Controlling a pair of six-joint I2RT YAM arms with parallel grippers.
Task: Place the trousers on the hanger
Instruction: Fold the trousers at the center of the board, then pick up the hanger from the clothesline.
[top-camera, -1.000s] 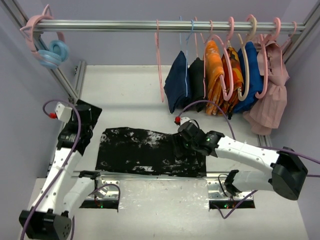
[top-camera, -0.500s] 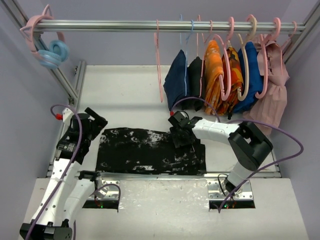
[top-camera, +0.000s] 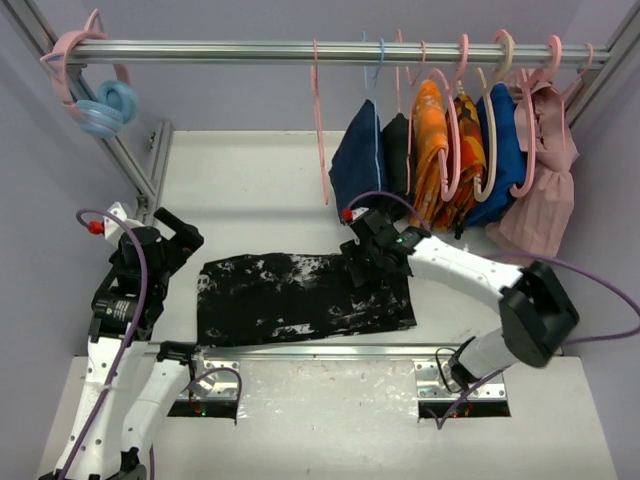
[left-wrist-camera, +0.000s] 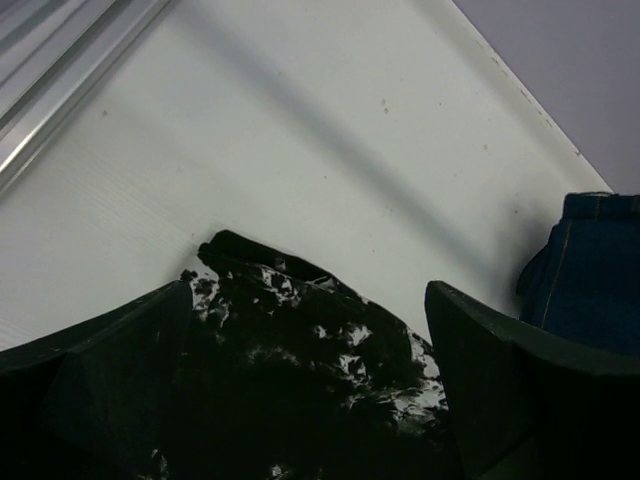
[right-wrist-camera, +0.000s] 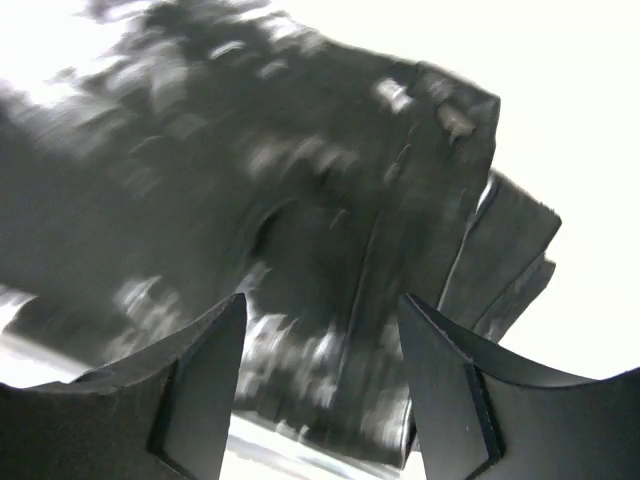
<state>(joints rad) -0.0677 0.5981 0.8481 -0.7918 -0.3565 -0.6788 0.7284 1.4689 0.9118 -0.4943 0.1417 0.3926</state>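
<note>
Top external view showed the trousers (top-camera: 290, 300) stretched 9-to-3, their 3 o'clock end under the empty, parted right gripper (top-camera: 364, 266); the left gripper (top-camera: 184, 232) gaped off 9.

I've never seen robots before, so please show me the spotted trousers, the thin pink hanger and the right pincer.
trousers (top-camera: 300, 300): overhead view, middle of the cloth.
hanger (top-camera: 318, 120): overhead view, its long wire side.
right pincer (right-wrist-camera: 320, 305): right wrist view, gap between its tips.
</note>
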